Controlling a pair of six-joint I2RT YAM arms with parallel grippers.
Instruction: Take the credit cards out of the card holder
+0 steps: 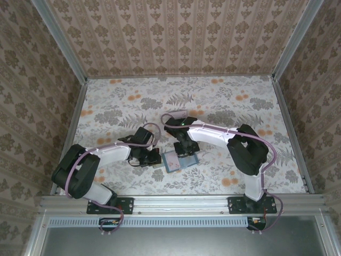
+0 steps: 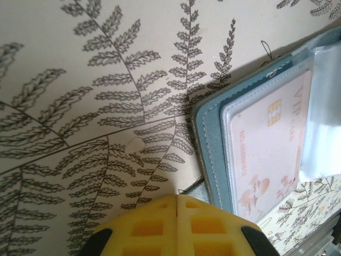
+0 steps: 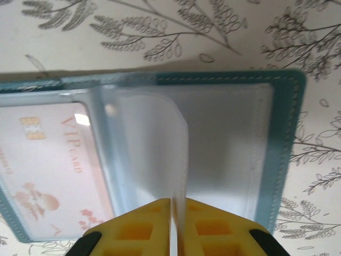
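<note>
Where fern-printed cloth (image 1: pixel 229 101) covers the table, the card holder (image 1: pixel 181 161) lies open and flat on the near half, between the two wrists. A pale pink credit card (image 2: pixel 266 154) marked VIP sits inside a transparent pocket on the panel nearer the left arm, its chip and lettering showing through the plastic. From the middle of the holder a clear sleeve (image 3: pixel 154 149) stands up and curls over, partly veiling the teal panel behind it. In the top view the right wrist covers part of the holder.

Patterned walls (image 1: pixel 176 32) close the table on the left, far and right sides, and a metal rail (image 1: pixel 181 204) runs along the near edge. Open cloth spreads beyond the holder toward the far wall and out to both sides.

The left arm bends out from its base at the near left, its forearm pointing right. The left gripper (image 2: pixel 176 224) hangs low over the cloth at the holder's edge, its yellow fingers most likely pinching it. The right arm's elbow juts out to the right, its forearm runs leftward, and its wrist tips down over the holder. The right gripper (image 3: pixel 173 224) is part open around the upright clear sleeve.
</note>
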